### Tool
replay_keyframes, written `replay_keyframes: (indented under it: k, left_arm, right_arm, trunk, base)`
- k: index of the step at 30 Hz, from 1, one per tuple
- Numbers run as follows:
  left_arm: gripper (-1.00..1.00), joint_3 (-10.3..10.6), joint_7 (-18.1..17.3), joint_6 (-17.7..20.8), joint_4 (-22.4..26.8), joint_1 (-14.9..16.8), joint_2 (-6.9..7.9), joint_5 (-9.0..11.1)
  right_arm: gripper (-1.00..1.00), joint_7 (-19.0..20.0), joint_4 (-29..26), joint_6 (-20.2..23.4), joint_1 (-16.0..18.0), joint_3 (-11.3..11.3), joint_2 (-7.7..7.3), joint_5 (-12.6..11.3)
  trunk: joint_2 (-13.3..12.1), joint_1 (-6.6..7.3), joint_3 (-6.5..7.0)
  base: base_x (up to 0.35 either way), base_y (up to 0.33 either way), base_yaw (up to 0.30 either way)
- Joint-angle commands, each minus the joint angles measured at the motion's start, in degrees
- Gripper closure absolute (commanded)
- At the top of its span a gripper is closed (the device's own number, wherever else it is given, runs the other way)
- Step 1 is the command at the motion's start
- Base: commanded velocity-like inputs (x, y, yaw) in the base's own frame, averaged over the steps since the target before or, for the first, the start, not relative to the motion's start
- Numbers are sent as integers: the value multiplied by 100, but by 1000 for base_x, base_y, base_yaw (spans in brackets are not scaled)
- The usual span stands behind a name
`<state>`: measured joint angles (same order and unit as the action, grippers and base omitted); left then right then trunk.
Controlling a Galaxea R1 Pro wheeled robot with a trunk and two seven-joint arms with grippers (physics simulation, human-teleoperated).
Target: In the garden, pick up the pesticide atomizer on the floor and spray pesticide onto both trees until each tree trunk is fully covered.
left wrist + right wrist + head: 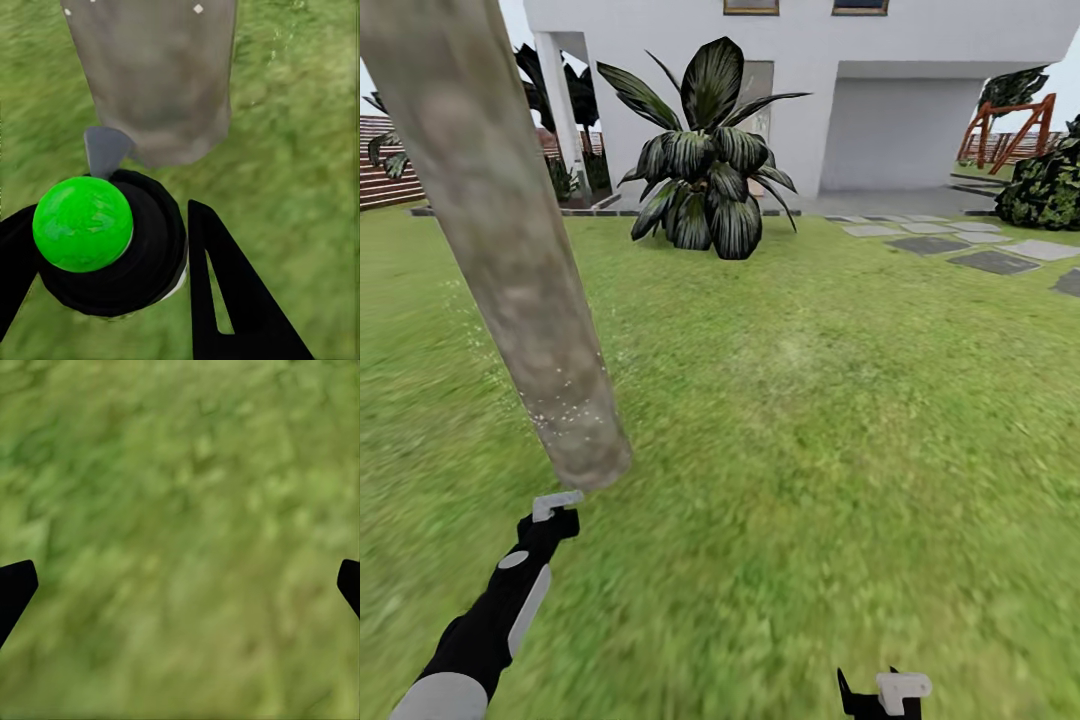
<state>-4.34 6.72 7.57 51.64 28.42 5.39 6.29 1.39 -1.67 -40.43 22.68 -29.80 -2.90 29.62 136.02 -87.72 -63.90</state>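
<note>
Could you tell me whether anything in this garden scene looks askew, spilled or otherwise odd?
The tree trunk leans markedly instead of standing upright, and small white specks dot its lower part, near where the left gripper holds the pesticide atomizer. Nothing else stands out on the grass.

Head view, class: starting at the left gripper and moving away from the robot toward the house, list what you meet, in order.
Left gripper holding the pesticide atomizer → tree trunk → lawn → dark broad-leaved plant → white house.
</note>
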Motion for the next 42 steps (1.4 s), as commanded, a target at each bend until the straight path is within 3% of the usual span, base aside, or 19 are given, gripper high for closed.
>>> replay_keyframes:
  k: [1, 4, 7, 9, 13, 16, 17, 18, 19, 22, 23, 28, 32, 34, 37, 39, 42]
  left_arm:
    - [100, -3, -5, 34, 15, 25, 8, -2]
    - [100, 11, -15, 91, 94, 96, 7, -1]
    - [100, -24, -13, 461, 539, 202, 43, -6]
    - [100, -208, -39, 757, 1314, 168, 340, -7]
    - [100, -409, -78, 1234, 1631, 156, 698, 39]
    - [100, -362, -88, 1386, 1722, 166, 653, 23]
    - [100, -243, -86, 1540, 1787, 184, 634, 22]
    - [100, 95, -80, 1819, 2002, 218, 620, 29]
    - [100, 283, -73, 2008, 2271, 227, 616, 49]
    - [100, 391, -72, 2530, 2704, 242, 622, 75]
    - [100, 364, -74, 2642, 2774, 248, 660, 76]
    - [100, -358, -206, 2720, 2808, 311, 722, 119]
    - [100, -291, -276, 2970, 3088, 305, 638, 112]
    - [100, 84, -257, 3148, 3396, 316, 607, 118]
    - [100, 191, -251, 3250, 3521, 348, 538, 125]
    - [100, 110, -251, 3334, 3527, 441, 583, 119]
    - [100, -469, -277, 3380, 3531, 579, 618, 118]
  right_arm:
    - [-100, -2, 0, 0, 0, 0, 0, 0]
    - [-100, -7, 0, 0, 0, 0, 0, 0]
    - [-100, -7, 0, 0, 0, 0, 0, 0]
    - [-100, -7, 0, 0, 0, 0, -1, 0]
    - [-100, -7, 0, 0, 0, 0, 0, 0]
    - [-100, -7, 0, 0, 0, 0, 0, 0]
    - [-100, -7, 0, 0, 0, 0, 0, 0]
    - [-100, -7, 0, 0, 0, 0, 0, 0]
    - [-100, -7, 0, 0, 0, 0, 0, 0]
    - [-100, -7, 0, 0, 0, 0, 0, 0]
    - [-100, -7, 0, 0, 0, 0, 0, 0]
    - [-100, -7, 0, 0, 0, 0, 0, 0]
    - [-100, -7, 0, 0, 0, 0, 0, 0]
    - [-100, -7, 0, 0, 0, 0, 0, 0]
    - [-100, -7, 0, 2, 0, 0, 0, 0]
    - [-100, -7, 0, 2, 0, 0, 0, 0]
    - [-100, -6, 0, 1, 0, 0, 0, 0]
  trunk:
    - [0, 0, 0]
    - [0, 0, 0]
    - [0, 0, 0]
    - [0, 0, 0]
    - [0, 0, 0]
    - [0, 0, 0]
    - [0, 0, 0]
    - [0, 0, 0]
    - [0, 0, 0]
    - [0, 0, 0]
    - [0, 0, 0]
    - [0, 0, 0]
    - [0, 0, 0]
    - [0, 0, 0]
    - [0, 0, 0]
    - [0, 0, 0]
    - [0, 0, 0]
  base:
    - [1, -2, 6]
    - [0, 0, 1]
    - [0, 0, 0]
    - [0, 0, 0]
    - [0, 0, 0]
    - [0, 0, 0]
    - [0, 0, 0]
    - [0, 0, 0]
    - [0, 0, 0]
    - [0, 0, 0]
    - [0, 0, 0]
    - [0, 0, 0]
    - [0, 0, 0]
    - [0, 0, 0]
    - [0, 0, 0]
    - [0, 0, 0]
    - [0, 0, 0]
